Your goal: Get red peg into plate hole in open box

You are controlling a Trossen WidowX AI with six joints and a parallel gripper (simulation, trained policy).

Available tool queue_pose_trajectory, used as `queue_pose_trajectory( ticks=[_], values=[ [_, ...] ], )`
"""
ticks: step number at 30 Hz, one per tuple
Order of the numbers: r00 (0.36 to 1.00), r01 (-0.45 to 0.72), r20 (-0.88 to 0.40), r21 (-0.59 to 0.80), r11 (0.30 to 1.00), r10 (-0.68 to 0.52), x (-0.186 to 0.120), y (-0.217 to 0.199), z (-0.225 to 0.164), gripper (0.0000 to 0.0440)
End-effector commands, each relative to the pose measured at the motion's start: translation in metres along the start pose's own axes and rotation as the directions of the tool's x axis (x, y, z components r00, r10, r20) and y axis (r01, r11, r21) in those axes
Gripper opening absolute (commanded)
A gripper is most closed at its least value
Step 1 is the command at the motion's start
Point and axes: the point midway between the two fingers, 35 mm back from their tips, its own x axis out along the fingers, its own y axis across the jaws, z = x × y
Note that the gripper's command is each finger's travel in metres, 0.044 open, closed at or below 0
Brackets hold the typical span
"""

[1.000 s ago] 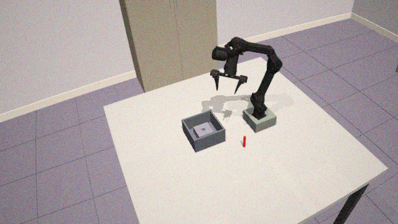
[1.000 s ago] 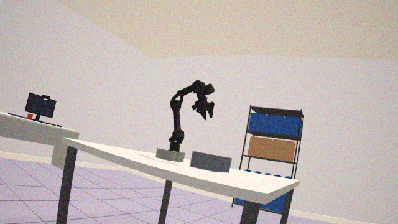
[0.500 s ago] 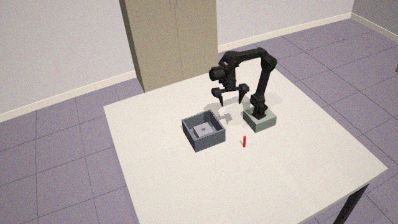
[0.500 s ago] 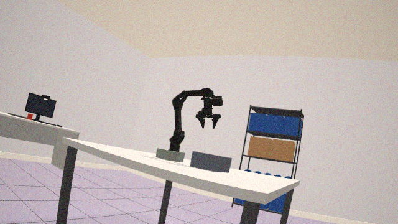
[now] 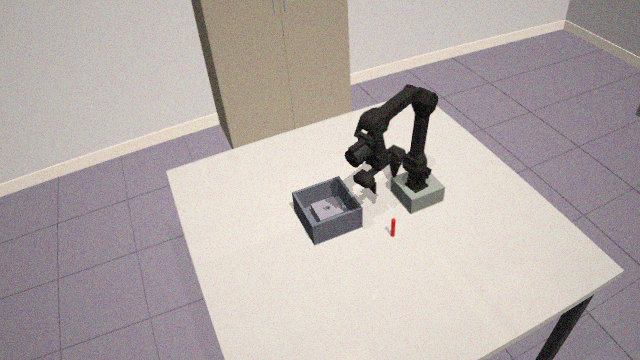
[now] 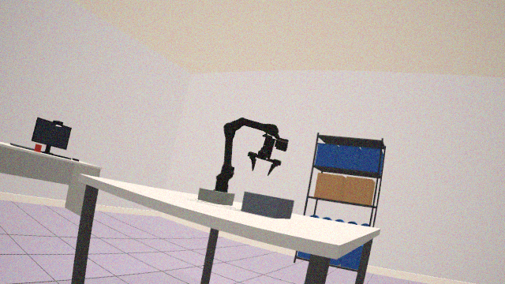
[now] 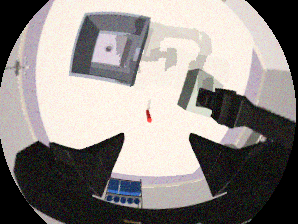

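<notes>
The slim red peg (image 5: 393, 227) (image 7: 149, 116) is standing outside the open grey box (image 5: 337, 225) (image 6: 267, 205) (image 7: 142, 50); the black gripper (image 5: 385, 184) (image 6: 260, 173) (image 7: 157, 136) is spread, holding nothing. Grasping, lowering and inserting all remain.

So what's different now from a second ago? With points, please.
The gripper (image 5: 385, 184) (image 6: 261, 172) (image 7: 157, 136) has come down nearer the table (image 5: 250, 280) (image 6: 158, 200) (image 7: 165, 150) and turned. It took hold of nothing and is open. The red peg (image 5: 393, 227) (image 7: 148, 116) and open box (image 5: 337, 232) (image 6: 267, 205) (image 7: 139, 55) stayed put.
</notes>
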Motion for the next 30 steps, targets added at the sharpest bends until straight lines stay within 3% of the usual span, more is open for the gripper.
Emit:
queue_pose_trajectory(
  ticks=[1, 12, 30],
  values=[
    [0.997, 0.068, 0.045, -0.103, 0.992, -0.064, 0.017, -0.003, -0.008, 0.0440],
    [0.967, 0.225, 0.193, -0.346, 0.911, -0.165, 0.070, -0.006, -0.030, 0.0440],
    [0.946, 0.245, 0.313, -0.521, 0.817, -0.084, 0.153, 0.010, -0.036, 0.0440]
  ],
)
